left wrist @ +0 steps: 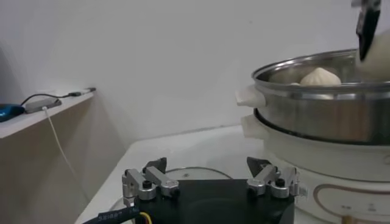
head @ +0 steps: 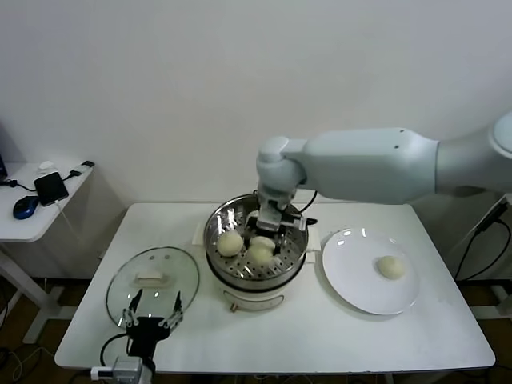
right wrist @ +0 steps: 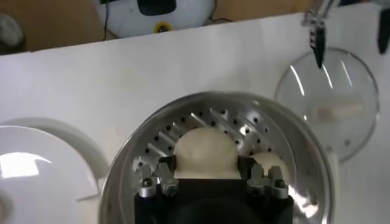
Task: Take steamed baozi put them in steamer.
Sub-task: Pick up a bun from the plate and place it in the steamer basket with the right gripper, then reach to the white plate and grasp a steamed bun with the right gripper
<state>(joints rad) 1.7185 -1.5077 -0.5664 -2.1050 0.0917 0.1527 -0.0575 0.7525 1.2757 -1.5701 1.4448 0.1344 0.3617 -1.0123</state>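
The steel steamer (head: 218, 232) stands mid-table on its white base. My right gripper (head: 265, 237) reaches down inside it, shut on a cream-white baozi (right wrist: 206, 149) that sits just over the perforated tray (right wrist: 213, 119). Another baozi lies in the steamer, to the left. Another baozi (head: 390, 267) rests on the white plate (head: 352, 288) at the right. My left gripper (head: 152, 314) hangs open and empty near the front left edge, over the glass lid (head: 128, 292).
The glass lid with its white handle (head: 150, 278) lies flat left of the steamer. A side table (head: 32, 224) with a phone and a mouse stands at the far left. The steamer's rim (left wrist: 304, 64) rises well above the left gripper (left wrist: 210, 173).
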